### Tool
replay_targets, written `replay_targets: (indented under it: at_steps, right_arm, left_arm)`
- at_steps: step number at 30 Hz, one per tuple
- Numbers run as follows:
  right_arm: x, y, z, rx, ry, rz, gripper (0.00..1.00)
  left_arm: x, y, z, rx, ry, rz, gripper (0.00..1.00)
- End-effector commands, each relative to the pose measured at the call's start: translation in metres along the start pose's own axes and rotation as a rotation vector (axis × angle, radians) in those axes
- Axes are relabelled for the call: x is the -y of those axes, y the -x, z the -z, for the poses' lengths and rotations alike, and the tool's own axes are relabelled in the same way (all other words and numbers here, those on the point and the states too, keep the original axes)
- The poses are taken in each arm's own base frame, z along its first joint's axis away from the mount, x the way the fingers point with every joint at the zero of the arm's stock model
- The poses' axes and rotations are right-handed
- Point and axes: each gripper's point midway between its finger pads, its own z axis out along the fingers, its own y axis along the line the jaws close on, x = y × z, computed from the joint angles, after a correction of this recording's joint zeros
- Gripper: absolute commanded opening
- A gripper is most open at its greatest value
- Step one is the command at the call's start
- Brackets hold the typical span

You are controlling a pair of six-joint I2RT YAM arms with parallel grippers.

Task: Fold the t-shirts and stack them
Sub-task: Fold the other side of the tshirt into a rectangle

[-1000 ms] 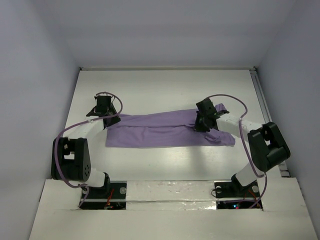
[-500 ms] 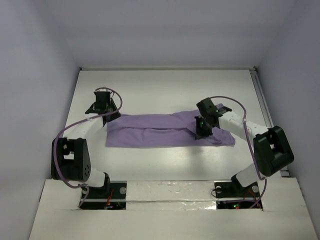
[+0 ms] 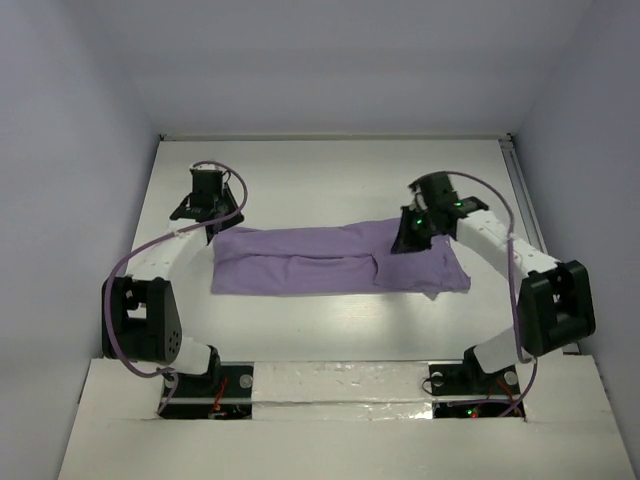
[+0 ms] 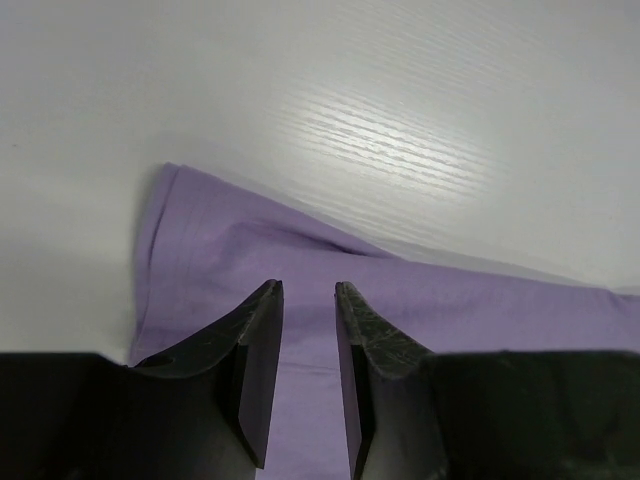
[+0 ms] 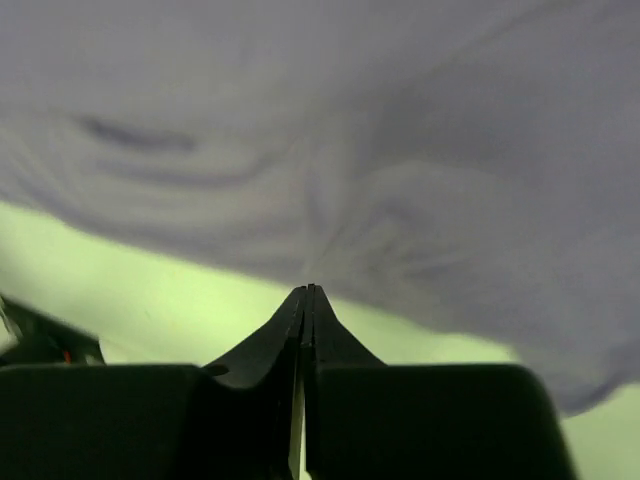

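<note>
The t-shirt [image 3: 330, 260] lies across the middle of the bench [image 3: 330, 175] as a long, narrow lavender band, already doubled lengthwise, with a seam line running along it. Its right end is broader and looser, with a flap sagging toward the near edge.

At that end the right end effector [image 3: 412, 232] is clamped on the cloth. In its wrist view the fingers meet with no gap, and fabric fans out from their tips, lifted off the bench. The left end effector [image 3: 207, 207] hovers at the far left corner of the shirt. Its fingers are slightly parted with nothing between them, and the hem shows just below.

The step in hand looks like carrying the right end over toward the left to halve the band. To do that well, I would have the left arm pin or pinch its corner first. The thin cloth slides easily, so the right end should travel low and straight — edges matched before release. Watch the sagging flap; it could tuck under.

No bin, basket or tray is in view — the folded shirt would simply rest on the bench.
</note>
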Motion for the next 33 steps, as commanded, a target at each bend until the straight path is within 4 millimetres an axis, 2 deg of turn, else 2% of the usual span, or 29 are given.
replay_targets:
  at_steps: [1, 2, 3, 4, 5, 6, 7, 9, 10, 11, 14, 15, 16, 21, 27, 31, 33]
  right_arm:
    - [0.029, 0.078, 0.029, 0.298, 0.074, -0.134, 0.00]
    - [0.049, 0.097, 0.036, 0.369, 0.056, -0.171, 0.00]
    - [0.066, 0.109, 0.031, 0.409, 0.009, -0.179, 0.00]
    - [0.076, 0.127, 0.033, 0.458, -0.010, -0.183, 0.00]
    - [0.095, 0.138, 0.034, 0.467, -0.036, -0.218, 0.05]
    - [0.106, 0.146, 0.032, 0.473, -0.056, -0.230, 0.13]
    - [0.120, 0.157, 0.023, 0.483, -0.071, -0.247, 0.31]
    - [0.144, 0.166, 0.019, 0.491, -0.072, -0.301, 0.43]
    - [0.150, 0.170, 0.015, 0.492, -0.071, -0.311, 0.46]
    - [0.155, 0.170, 0.003, 0.470, -0.073, -0.317, 0.46]
    - [0.174, 0.171, -0.011, 0.448, -0.094, -0.342, 0.46]
    - [0.177, 0.172, -0.014, 0.450, -0.105, -0.344, 0.46]
    - [0.182, 0.173, -0.014, 0.456, -0.107, -0.354, 0.46]
    - [0.196, 0.177, -0.013, 0.473, -0.135, -0.371, 0.43]
    - [0.192, 0.177, -0.023, 0.452, -0.092, -0.380, 0.15]
    - [0.190, 0.180, -0.015, 0.470, -0.096, -0.377, 0.07]
    - [0.187, 0.186, -0.008, 0.489, -0.095, -0.373, 0.06]
  left_arm:
    - [0.017, 0.012, 0.010, 0.039, -0.027, -0.044, 0.25]
    - [0.018, 0.012, 0.009, 0.039, -0.032, -0.039, 0.25]
    - [0.017, 0.010, 0.004, 0.030, -0.026, -0.037, 0.25]
    - [0.020, 0.016, 0.001, 0.042, -0.027, -0.035, 0.27]
    - [0.016, 0.019, -0.003, 0.040, -0.013, -0.027, 0.29]
    - [0.011, 0.014, -0.016, 0.001, -0.001, -0.017, 0.30]
    - [0.015, 0.024, -0.019, 0.008, -0.012, -0.003, 0.34]
    - [0.003, 0.027, -0.035, -0.015, 0.016, 0.025, 0.34]
    - [0.003, 0.037, -0.038, 0.005, 0.015, 0.034, 0.40]
    - [0.000, 0.040, -0.041, 0.007, 0.019, 0.040, 0.42]
    - [-0.012, 0.042, -0.058, -0.021, 0.058, 0.030, 0.46]
    - [-0.017, 0.035, -0.068, -0.052, 0.079, 0.021, 0.46]
    - [-0.022, 0.037, -0.071, -0.059, 0.091, 0.022, 0.46]
    - [-0.039, 0.022, -0.087, -0.101, 0.146, 0.013, 0.46]
    - [-0.056, 0.006, -0.098, -0.137, 0.199, 0.002, 0.45]
    - [-0.064, 0.003, -0.098, -0.141, 0.237, -0.009, 0.43]
    - [-0.072, 0.009, -0.090, -0.113, 0.285, -0.011, 0.42]
